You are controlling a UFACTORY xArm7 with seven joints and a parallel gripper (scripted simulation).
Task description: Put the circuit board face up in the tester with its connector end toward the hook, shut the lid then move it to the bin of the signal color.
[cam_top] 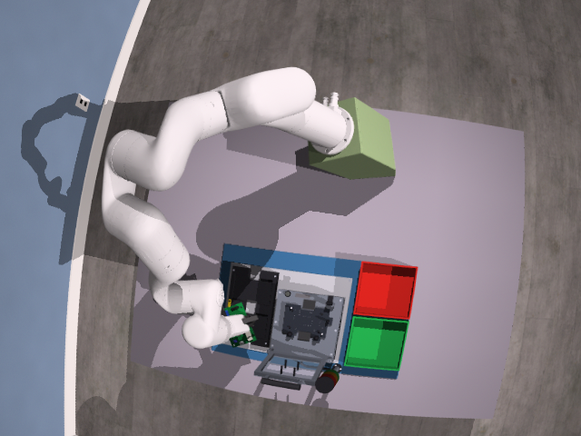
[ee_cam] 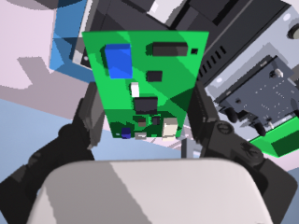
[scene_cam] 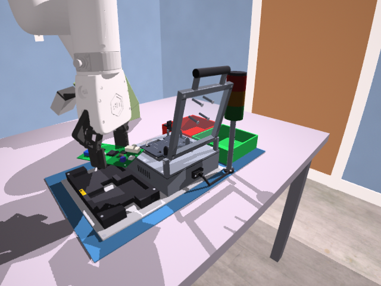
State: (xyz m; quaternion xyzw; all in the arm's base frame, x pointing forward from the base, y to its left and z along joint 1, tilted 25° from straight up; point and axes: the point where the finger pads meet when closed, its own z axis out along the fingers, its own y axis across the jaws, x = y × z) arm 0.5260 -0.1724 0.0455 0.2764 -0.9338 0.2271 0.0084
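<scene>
My gripper (scene_cam: 106, 144) is shut on the green circuit board (scene_cam: 111, 152), gripping it across its width. I hold the board face up and slightly tilted above the black tray (scene_cam: 107, 190), beside the tester (scene_cam: 172, 161). Its white connector (scene_cam: 132, 148) points toward the tester. In the wrist view the board (ee_cam: 145, 84) sits between my two fingers. From above, the board (cam_top: 241, 323) hangs over the tray's near end (cam_top: 253, 304). The tester's lid (scene_cam: 200, 114) stands open, its plate (cam_top: 307, 319) bare. The signal tower (scene_cam: 235, 95) shows no light.
The red bin (cam_top: 385, 288) and the green bin (cam_top: 377, 342) stand side by side past the tester, both empty. A pale green box (cam_top: 361, 141) sits at the arm's base. The lid handle (scene_cam: 211, 71) rises high beside the tower.
</scene>
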